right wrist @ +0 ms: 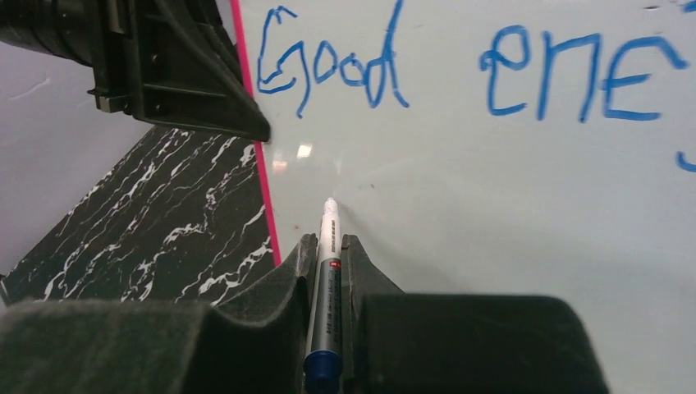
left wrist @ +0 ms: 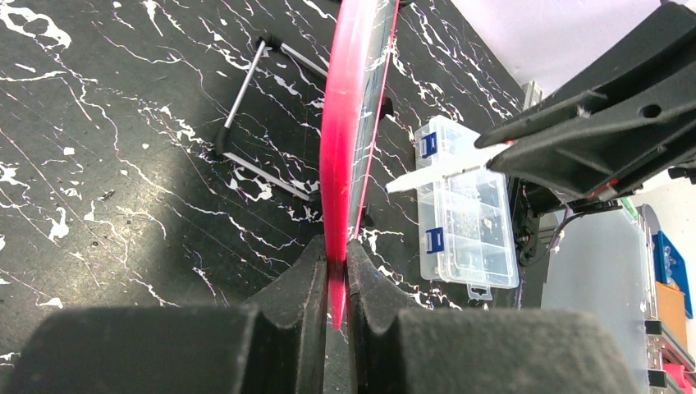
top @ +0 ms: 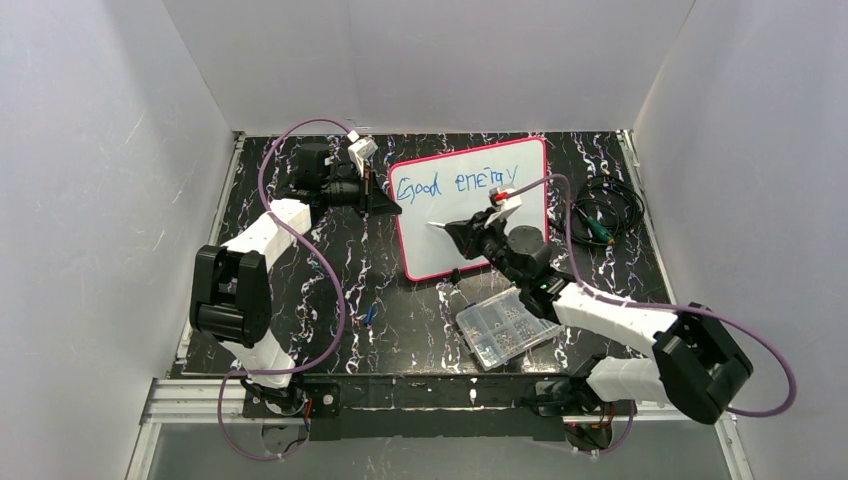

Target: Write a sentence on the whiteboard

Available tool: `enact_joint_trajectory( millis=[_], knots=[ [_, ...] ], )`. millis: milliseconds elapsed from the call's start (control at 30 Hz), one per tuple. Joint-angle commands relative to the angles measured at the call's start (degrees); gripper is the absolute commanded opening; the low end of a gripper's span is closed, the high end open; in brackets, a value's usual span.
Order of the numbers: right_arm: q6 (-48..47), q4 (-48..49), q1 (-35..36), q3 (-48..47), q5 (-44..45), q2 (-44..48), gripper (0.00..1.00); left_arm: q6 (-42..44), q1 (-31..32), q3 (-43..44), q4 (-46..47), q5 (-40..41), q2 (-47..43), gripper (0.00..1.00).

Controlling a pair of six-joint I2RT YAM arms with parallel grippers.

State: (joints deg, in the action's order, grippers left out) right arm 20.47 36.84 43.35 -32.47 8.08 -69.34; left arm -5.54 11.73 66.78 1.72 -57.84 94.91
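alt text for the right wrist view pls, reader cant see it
The right gripper, jaws shut on a marker, points its white tip at the whiteboard below blue handwriting reading "Good ene", cut off at the picture's edge. At upper left, the left gripper clamps the board's pink frame over a black marbled table.

On the large flat white rectangular whiteboard [top: 420,255] with a thin pink-red frame, blue marker handwriting [top: 430,186] near its top edge reads "Good energy". Print on the slim white-and-blue pen [right wrist: 327,279] — unreadable.
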Motion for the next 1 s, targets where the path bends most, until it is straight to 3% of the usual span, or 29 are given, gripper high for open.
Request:
enact_joint_trajectory(
  millis=[0, 500, 967],
  knots=[
    [-0.28, 9.49, 3.43, -4.94, 3.07, -3.8, 0.01, -0.08, -0.04, 0.98, 0.83, -1.48, -3.95, 0.0],
    [-1.81, 9.59, 6.39, -5.64, 10.66, -8.42, 0.01, -0.08, -0.03, 0.98, 0.86, -1.73, -4.23, 0.0],
    [-4.29, 10.63, 6.69, -8.9, 10.47, -11.67, 0.01, -0.03, -0.04, 1.02, 0.85, -1.83, -4.12, 0.0]
  ],
)
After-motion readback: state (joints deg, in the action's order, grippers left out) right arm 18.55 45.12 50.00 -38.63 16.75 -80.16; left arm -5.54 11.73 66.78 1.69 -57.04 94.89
